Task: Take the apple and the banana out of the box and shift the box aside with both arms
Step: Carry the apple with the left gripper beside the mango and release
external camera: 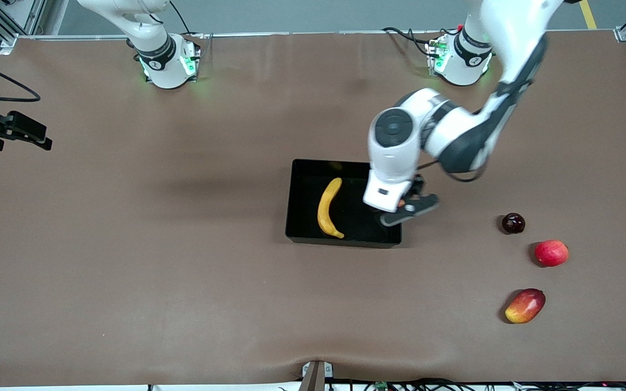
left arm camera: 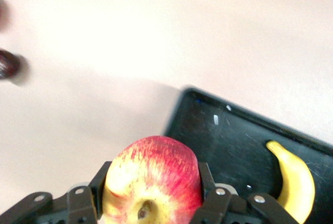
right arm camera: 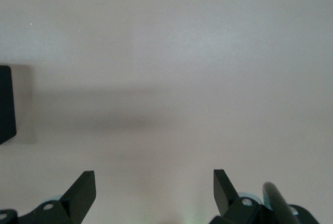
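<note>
The left gripper (external camera: 406, 209) holds the apple (left arm camera: 152, 180) above the box (external camera: 302, 195) corner, the banana (external camera: 329, 208) lies inside, the right gripper (right arm camera: 154, 193) waits open

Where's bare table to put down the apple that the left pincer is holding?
The left pincer grips the apple over the box wall. Bare table runs between the box and the dark fruit, and nearer the front camera than the box. Crowded spot: the dark fruit, red fruit and mango cluster.
</note>
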You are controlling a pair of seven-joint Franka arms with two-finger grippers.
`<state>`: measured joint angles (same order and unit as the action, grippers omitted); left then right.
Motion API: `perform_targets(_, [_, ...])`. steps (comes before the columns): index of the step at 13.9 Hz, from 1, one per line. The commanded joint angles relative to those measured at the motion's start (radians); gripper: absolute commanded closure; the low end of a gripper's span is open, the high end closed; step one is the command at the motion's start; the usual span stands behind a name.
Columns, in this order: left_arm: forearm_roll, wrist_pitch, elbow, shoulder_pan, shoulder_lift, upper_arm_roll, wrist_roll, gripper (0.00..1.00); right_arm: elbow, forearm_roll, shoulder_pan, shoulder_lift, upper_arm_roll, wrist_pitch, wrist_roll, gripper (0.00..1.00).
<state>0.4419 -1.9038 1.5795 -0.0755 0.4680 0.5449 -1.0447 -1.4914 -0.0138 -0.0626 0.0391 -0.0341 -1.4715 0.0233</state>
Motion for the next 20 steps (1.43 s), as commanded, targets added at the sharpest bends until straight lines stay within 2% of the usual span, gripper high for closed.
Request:
perform_targets(1, [-0.046, 0.043, -0.027, 0.132, -0.018, 0.009, 0.219, 1.00, 0.005, 0.000, -0.008, -0.001, -0.009, 0.000, 0.007, 0.00])
perform_targets(5, [-0.032, 0.011, -0.026, 0.311, 0.026, 0.007, 0.423, 1.00, 0.005, 0.000, -0.010, -0.001, -0.009, 0.000, 0.007, 0.00])
perform_targets(9, [-0.022, -0.145, -0.007, 0.433, 0.138, 0.003, 0.462, 1.00, 0.005, 0.000, -0.008, 0.001, -0.009, 0.005, 0.007, 0.00])
perform_targets(13, [0.109, -0.257, -0.007, 0.486, 0.240, 0.001, 0.459, 1.00, 0.005, 0.000, -0.008, 0.002, -0.009, 0.008, 0.007, 0.00])
perform_targets(18, [0.170, -0.340, -0.009, 0.520, 0.311, -0.002, 0.462, 1.00, 0.003, 0.000, -0.008, 0.002, -0.009, 0.008, 0.007, 0.00])
perform_targets(20, [0.175, -0.385, -0.007, 0.513, 0.333, -0.034, 0.462, 1.00, 0.005, 0.000, -0.008, 0.010, -0.009, 0.008, 0.007, 0.00])
